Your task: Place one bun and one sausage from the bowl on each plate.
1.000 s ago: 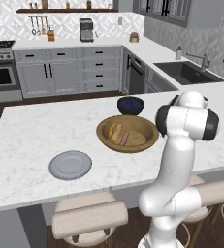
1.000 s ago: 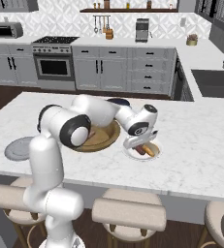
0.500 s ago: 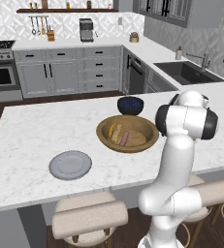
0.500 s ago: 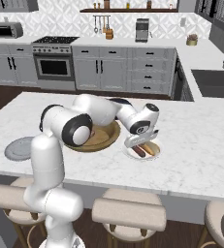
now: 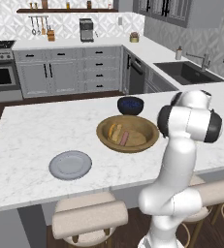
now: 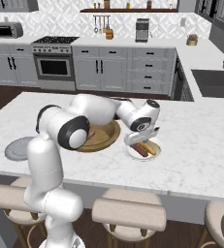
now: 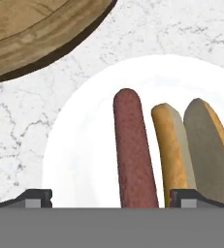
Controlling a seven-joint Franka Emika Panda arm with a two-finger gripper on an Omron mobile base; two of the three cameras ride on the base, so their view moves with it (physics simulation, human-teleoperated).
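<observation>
Gripper [image 6: 141,141]: hangs just above the white plate, jaws spread wide and released; in the hand view its tips [image 7: 38,197] stand either side of the sausage with nothing between them touching.
White plate [image 7: 84,160]: on the marble counter [image 6: 200,145], just beside the wooden bowl.
Sausage [image 7: 133,150]: lies on the white plate, beside a split bun [image 7: 191,145].
Wooden bowl [image 5: 128,133]: mid-counter, with a bun [image 5: 115,131] and a sausage [image 5: 125,138] inside.
Grey plate [image 5: 70,164]: bare, well apart from the bowl, near the counter's stool-side edge.
Blue bowl [image 5: 131,104]: just beyond the wooden bowl.
</observation>
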